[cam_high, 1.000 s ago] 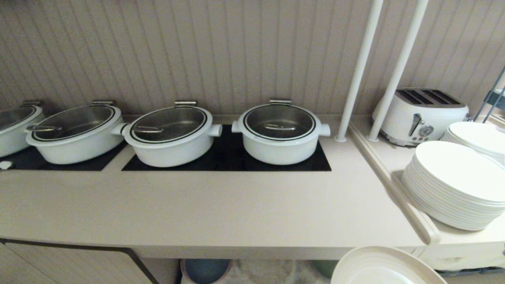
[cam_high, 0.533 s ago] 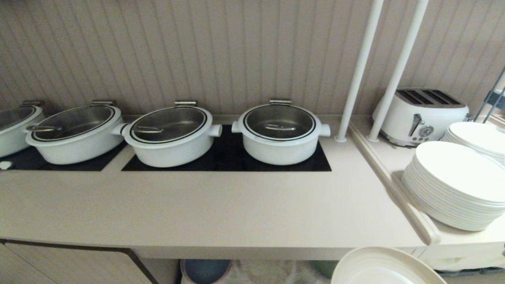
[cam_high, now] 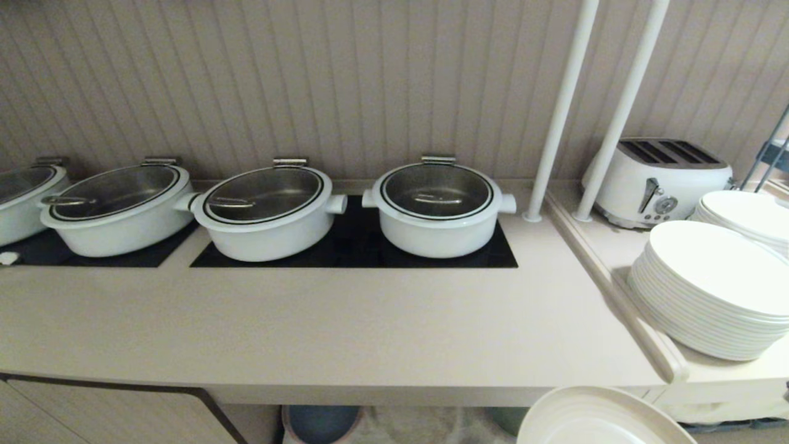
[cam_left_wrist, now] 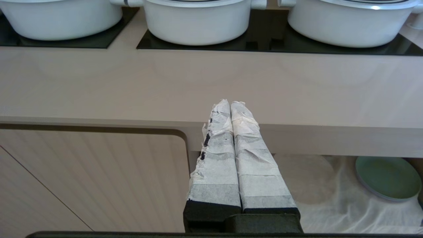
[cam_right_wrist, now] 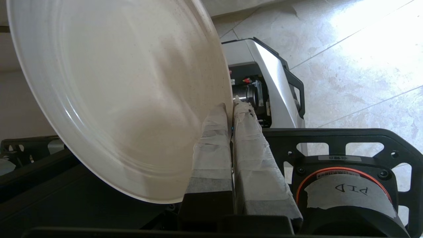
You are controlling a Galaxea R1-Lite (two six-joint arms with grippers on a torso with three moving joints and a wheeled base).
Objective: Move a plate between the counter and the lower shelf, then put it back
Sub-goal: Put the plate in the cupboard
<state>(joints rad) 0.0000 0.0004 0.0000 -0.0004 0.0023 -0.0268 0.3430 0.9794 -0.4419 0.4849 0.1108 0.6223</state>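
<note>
- I see the plate [cam_right_wrist: 115,92] pinched by its rim between the right gripper [cam_right_wrist: 231,109] jaws, held below the table's [cam_high: 345,333] front edge, beside the lower shelf [cam_left_wrist: 330,198].
- My left gripper [cam_left_wrist: 230,105] hangs with jaws clenched on nothing, before the table edge.

pots [cam_high: 436,209]: four, white, glass-lidded, in a row on black hob panels [cam_high: 505,256] by the back wall | toaster [cam_high: 656,179]: side top, back | white plates [cam_high: 709,290]: stacked, side top, front | poles [cam_high: 561,111]: two, upright | green plate [cam_left_wrist: 388,177]: on white cloth
</note>
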